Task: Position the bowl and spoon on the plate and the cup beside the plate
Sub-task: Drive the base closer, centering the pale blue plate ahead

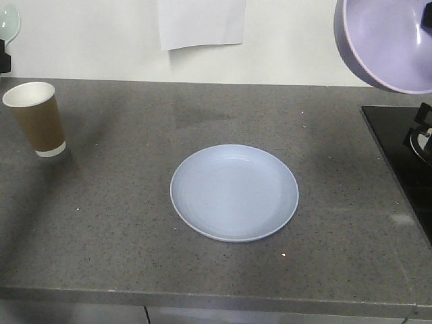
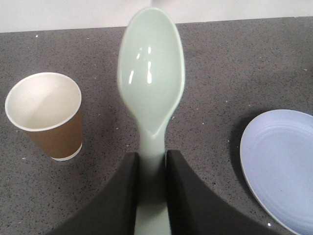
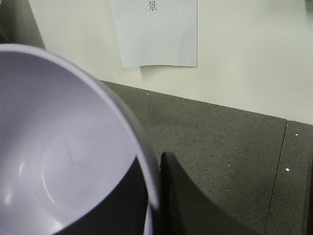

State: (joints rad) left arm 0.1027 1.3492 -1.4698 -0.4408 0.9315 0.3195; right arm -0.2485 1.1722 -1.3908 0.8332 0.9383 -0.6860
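Holding, right arm: your right end effector (image 3: 152, 200) is clamped on the rim of the bowl (image 1: 388, 40), one finger inside the wall and one outside. The bowl hangs high over the far right of the desk (image 1: 101, 223).
Bowl attitude: tilted, with its mouth turned toward the front camera rather than straight up. You will likely have to level it before setting it down.
Holding, left arm: your left end effector (image 2: 151, 161) is closed on the handle of the spoon (image 2: 151, 83), raised at the far left.
Spoon axis: the spoon's long axis runs straight out from the fingers, scoop end leading and hollow side up.
Plate: the plate (image 1: 234, 192) lies flat and bare at mid-desk, between the two arms.
Key relation: from the bowl, the plate sits down, to your left and a little farther out. From the spoon, it sits off to the right, while the cup (image 2: 46, 115) is on the left.
Nearer arm: neither is clearly closer. I judge that the bowl goes first, since the spoon needs it in place.
Cup: upright at the left of the desk, well apart from the plate and not yet beside it.
Watch: the black hob (image 1: 405, 155) lies under the bowl's side of the desk, so carry the bowl inward first and lower it after.
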